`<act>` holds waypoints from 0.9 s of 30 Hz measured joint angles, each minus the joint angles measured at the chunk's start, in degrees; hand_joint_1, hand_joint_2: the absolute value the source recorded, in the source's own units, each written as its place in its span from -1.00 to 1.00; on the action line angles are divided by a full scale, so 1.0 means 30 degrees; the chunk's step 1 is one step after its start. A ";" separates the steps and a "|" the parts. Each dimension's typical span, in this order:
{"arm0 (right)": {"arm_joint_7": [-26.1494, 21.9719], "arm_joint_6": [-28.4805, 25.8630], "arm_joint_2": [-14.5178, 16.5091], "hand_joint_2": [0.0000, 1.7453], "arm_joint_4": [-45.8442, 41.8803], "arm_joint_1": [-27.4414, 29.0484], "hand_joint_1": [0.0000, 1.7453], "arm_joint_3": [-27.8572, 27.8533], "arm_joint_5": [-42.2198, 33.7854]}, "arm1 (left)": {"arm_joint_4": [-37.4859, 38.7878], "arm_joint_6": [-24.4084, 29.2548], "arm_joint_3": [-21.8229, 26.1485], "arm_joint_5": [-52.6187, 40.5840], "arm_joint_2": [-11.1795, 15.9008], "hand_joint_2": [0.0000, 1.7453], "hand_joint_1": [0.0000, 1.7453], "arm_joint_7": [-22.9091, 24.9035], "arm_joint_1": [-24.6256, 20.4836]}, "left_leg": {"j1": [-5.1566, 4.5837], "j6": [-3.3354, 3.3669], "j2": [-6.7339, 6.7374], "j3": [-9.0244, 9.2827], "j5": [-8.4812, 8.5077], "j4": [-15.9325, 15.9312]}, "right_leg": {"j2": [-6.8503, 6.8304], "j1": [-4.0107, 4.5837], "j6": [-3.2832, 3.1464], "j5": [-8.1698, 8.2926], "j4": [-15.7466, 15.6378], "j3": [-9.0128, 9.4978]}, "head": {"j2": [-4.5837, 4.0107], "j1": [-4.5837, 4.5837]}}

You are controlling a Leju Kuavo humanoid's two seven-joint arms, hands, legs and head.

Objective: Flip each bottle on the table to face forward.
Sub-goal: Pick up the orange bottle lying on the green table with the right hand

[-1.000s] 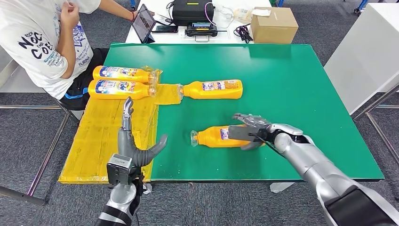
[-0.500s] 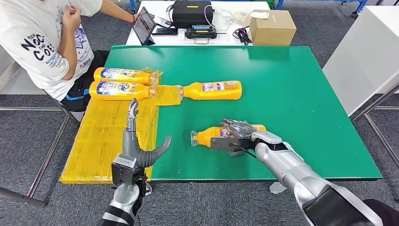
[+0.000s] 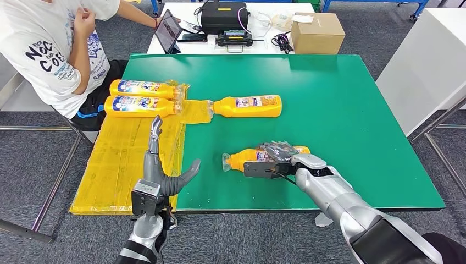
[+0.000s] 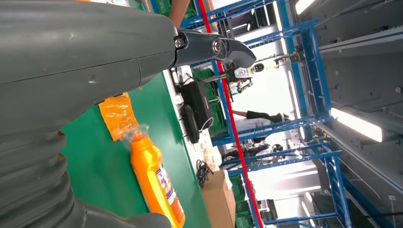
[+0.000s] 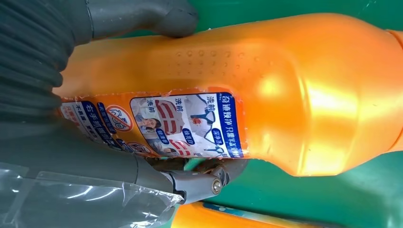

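Low in the middle of the frame, the right hand (image 3: pixel 277 158) grasps the nearest bottle (image 3: pixel 247 159) lying on the green surface (image 3: pixel 351 110); it should roll it gently, keeping the thumb firm, while the left hand (image 3: pixel 159 168) hovers released.

Right robot hand (image 3: pixel 275 159) hides the bottle's (image 3: pixel 242 159) middle.

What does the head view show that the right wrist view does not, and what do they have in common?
Head view alone: the whole green table, two bottles on the yellow sheet, a third bottle on the green, the raised left hand holding nothing, and a seated person.

Right wrist view alone: the printed instruction label and the dimpled grip on the bottle.

Both: the right hand gripping the nearest orange bottle, which lies on its side.
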 joint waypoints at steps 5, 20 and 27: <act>-0.0085 -0.0107 0.0033 1.00 0.0064 0.0013 1.00 0.0000 0.0000 | 0.0000 0.0038 0.0004 -0.0109 0.0000 1.00 -1.00 0.0018 0.0000 | -0.0001 0.0000 0.0002 -0.0001 -0.0001 0.0000 | 0.0000 0.0000 0.0000 0.0000 -0.0001 -0.0001 | 0.0000 0.0000; -0.0495 -0.1406 -0.0064 1.00 -0.0024 0.0263 1.00 -0.0446 0.0339 | 0.0095 0.0082 0.0078 -0.0233 0.0015 1.00 -1.00 0.0073 0.0083 | -0.0002 0.0001 0.0013 -0.0017 0.0000 -0.0001 | 0.0000 -0.0002 0.0001 0.0004 0.0001 -0.0008 | 0.0000 0.0000; -0.1108 -0.7695 0.0168 1.00 -0.5108 0.3268 1.00 -0.4330 0.0602 | -0.0729 0.0242 0.0408 -0.0341 0.0015 1.00 -1.00 0.0036 0.0917 | 0.0001 0.0012 -0.0009 -0.0157 0.0023 0.0000 | -0.0005 0.0003 0.0010 0.0015 0.0020 -0.0101 | 0.0000 0.0000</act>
